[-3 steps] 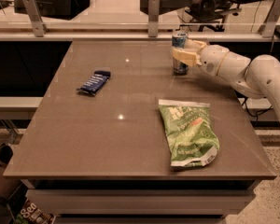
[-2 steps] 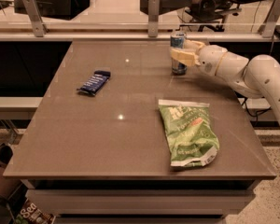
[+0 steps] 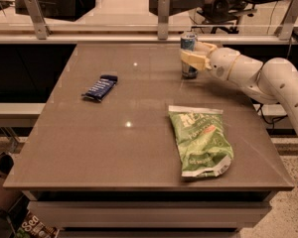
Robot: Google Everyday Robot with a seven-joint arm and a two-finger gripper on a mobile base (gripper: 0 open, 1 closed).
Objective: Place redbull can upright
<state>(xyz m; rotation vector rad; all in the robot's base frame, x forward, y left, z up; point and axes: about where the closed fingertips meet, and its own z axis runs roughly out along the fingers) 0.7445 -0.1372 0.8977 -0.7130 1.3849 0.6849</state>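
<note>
The redbull can [image 3: 188, 42] stands upright near the table's far edge, right of centre; its blue and silver body and silver top show. My gripper [image 3: 191, 59] reaches in from the right on a white arm and its cream fingers [image 3: 194, 60] are opening around the can's middle. The can's base is at or just above the tabletop; I cannot tell if it touches.
A green crinkled chip bag [image 3: 200, 140] lies flat at the front right of the brown table [image 3: 114, 152]. A dark-blue snack bar wrapper [image 3: 100, 87] lies at the left. A rail with metal posts [image 3: 163, 14] runs behind the table's far edge.
The can and gripper have shifted very slightly; the gripper has begun to open.
</note>
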